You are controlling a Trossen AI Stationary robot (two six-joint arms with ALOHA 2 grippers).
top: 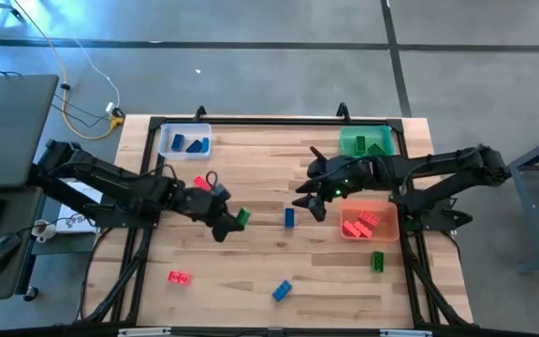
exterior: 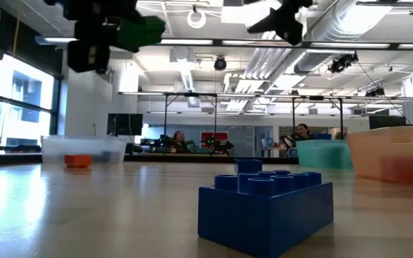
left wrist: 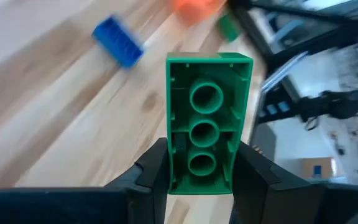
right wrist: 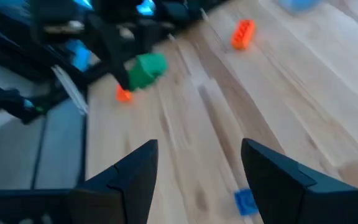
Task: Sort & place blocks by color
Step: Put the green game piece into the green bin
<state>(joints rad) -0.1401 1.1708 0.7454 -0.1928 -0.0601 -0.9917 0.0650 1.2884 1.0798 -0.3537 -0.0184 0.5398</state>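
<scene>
Reaching in from the left, the left arm stretches across the table (top: 251,281) in the high view, its gripper (top: 232,223) near the middle, clamped on a green block (top: 242,218). The right arm bends in from the right, and its gripper (top: 312,203) hangs with fingers spread and nothing between them, just left of the orange bin (top: 394,222). A blue block (top: 289,217) lies between the two grippers. The clear bin (top: 163,139) at the far left holds three blue blocks (top: 187,144). The green bin (top: 348,133) at the far right holds green blocks (top: 371,145), and the orange bin holds red blocks (top: 360,225). Loose on the table are a green one (top: 378,260) near the orange bin, a second blue one (top: 282,291) near the front edge, a red one (top: 180,277) at the near left, and another red one (top: 201,183) by the left arm.

In the low view the left gripper (exterior: 110,32) carries the green block (exterior: 142,32) high above the table, and the right gripper (exterior: 282,18) hangs at the top. A blue block (exterior: 265,208) sits close in front, with the clear bin (exterior: 99,147) at left and the green (exterior: 321,153) and orange bins (exterior: 393,150) at right.

The left wrist view shows both fingers (left wrist: 151,177) pinching the green block (left wrist: 207,124) at its near end, its hollow underside facing the camera.

The right wrist view shows wide-apart, empty fingers (right wrist: 132,171) above bare wood, with a blue block (right wrist: 246,202) below them and the left gripper's green block (right wrist: 146,70) farther off.
</scene>
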